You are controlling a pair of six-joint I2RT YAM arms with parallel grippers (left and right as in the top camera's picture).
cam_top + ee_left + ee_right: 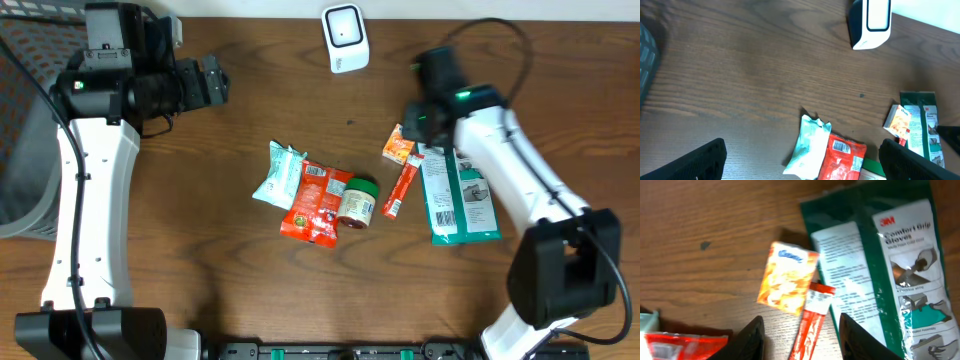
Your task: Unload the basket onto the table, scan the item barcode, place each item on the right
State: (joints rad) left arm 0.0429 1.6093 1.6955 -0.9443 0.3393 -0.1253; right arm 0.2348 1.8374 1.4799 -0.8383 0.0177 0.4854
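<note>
The white barcode scanner (345,38) stands at the table's far edge and also shows in the left wrist view (871,22). Several items lie mid-table: a pale teal packet (278,173), a red packet (318,200) whose barcode (841,146) faces up, a green-lidded jar (358,200), a red stick sachet (401,190), a small orange packet (398,146) and a green gloves pack (455,195). My right gripper (802,342) hovers open over the stick sachet (810,325), holding nothing. My left gripper (215,82) is wide open and empty at the far left.
A grey mesh bin (25,130) sits on the table's left side. Bare wood lies between the scanner and the items. The gloves pack (890,265) reaches toward the right arm's base.
</note>
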